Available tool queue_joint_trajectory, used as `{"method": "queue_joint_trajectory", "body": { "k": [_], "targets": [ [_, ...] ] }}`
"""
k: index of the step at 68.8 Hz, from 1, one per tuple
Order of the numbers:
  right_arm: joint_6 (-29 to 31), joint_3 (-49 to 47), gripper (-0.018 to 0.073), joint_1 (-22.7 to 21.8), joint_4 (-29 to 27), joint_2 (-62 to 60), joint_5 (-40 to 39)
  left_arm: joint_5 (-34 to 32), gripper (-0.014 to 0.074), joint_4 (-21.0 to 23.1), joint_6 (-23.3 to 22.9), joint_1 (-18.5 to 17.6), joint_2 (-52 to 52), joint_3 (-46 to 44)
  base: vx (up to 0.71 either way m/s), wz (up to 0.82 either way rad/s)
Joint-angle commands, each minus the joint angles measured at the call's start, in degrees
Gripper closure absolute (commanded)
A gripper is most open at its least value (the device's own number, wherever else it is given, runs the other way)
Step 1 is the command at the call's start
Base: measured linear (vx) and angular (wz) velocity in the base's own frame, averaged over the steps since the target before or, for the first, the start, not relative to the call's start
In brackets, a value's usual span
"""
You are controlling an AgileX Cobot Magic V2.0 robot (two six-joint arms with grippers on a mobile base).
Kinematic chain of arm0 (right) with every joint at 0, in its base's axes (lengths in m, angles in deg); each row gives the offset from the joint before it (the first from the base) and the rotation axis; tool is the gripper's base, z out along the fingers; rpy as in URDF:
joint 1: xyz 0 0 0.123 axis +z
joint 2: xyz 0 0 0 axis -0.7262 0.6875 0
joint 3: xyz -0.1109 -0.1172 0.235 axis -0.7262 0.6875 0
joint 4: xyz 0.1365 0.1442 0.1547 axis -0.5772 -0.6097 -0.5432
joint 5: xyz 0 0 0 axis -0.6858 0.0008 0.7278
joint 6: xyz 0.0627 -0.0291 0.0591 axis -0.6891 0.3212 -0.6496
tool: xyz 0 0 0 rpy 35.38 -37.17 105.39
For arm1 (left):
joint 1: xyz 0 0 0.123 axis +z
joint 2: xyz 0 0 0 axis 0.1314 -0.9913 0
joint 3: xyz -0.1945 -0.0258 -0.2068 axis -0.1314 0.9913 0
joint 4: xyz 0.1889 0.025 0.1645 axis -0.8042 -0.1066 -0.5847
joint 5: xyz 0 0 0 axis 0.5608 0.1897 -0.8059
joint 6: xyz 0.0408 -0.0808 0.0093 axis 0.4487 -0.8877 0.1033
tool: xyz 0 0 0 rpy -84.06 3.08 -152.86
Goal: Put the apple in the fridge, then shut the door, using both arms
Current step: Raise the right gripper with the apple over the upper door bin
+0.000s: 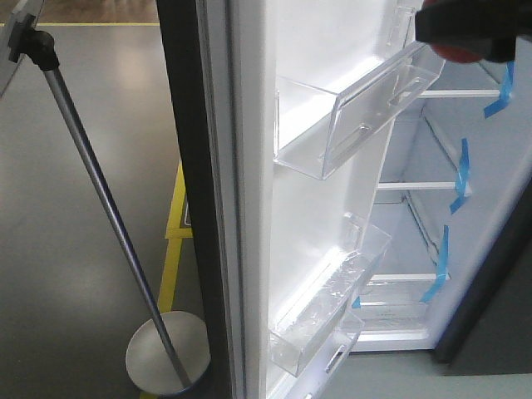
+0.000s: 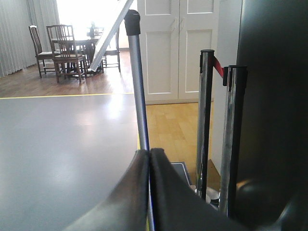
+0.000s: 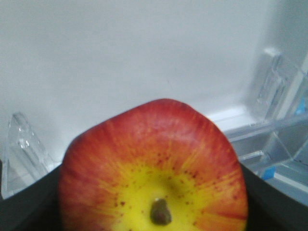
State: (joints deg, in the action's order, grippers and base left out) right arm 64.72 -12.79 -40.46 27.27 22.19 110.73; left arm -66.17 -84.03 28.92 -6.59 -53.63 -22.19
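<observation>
The red apple (image 3: 154,139), with a yellow patch round its stem, fills the lower half of the right wrist view. My right gripper (image 3: 153,204) is shut on it, its black fingers (image 3: 24,207) showing at both sides. In the front view this gripper (image 1: 470,33) hangs at the top right by the door's upper bin, a sliver of the apple (image 1: 457,55) under it. The door (image 1: 307,208) stands open, white inside. The fridge (image 1: 499,191) shows glass shelves with blue tape. My left gripper (image 2: 149,153) is shut on nothing, outside the door.
Clear plastic bins (image 1: 366,108) jut from the door's inside. A slanted silver pole stand (image 1: 100,199) with a round base stands left of the door. Two chrome stanchions (image 2: 204,120) and a dark panel (image 2: 274,96) are close to the left gripper. The grey floor (image 2: 62,144) lies to its left.
</observation>
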Motion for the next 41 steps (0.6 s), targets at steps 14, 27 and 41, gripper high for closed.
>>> {"method": "queue_joint_trajectory", "body": {
  "k": [14, 27, 41],
  "targets": [
    [3.4, -11.0, 0.0398, -0.4, -5.4, 7.8, -4.9, -3.9, 0.0603, 0.6, 0.0, -0.4, 0.8, -0.9, 0.00, 0.00],
    [3.9, -14.6, 0.0389, -0.4, -5.2, 13.4, -5.5, -3.9, 0.0603, 0.6, 0.0, -0.4, 0.8, -0.9, 0.00, 0.00],
    [4.2, -15.6, 0.0380, -0.4, -5.3, 17.5, -6.2, -3.9, 0.0603, 0.6, 0.0, -0.4, 0.8, -0.9, 0.00, 0.00]
  ]
}}
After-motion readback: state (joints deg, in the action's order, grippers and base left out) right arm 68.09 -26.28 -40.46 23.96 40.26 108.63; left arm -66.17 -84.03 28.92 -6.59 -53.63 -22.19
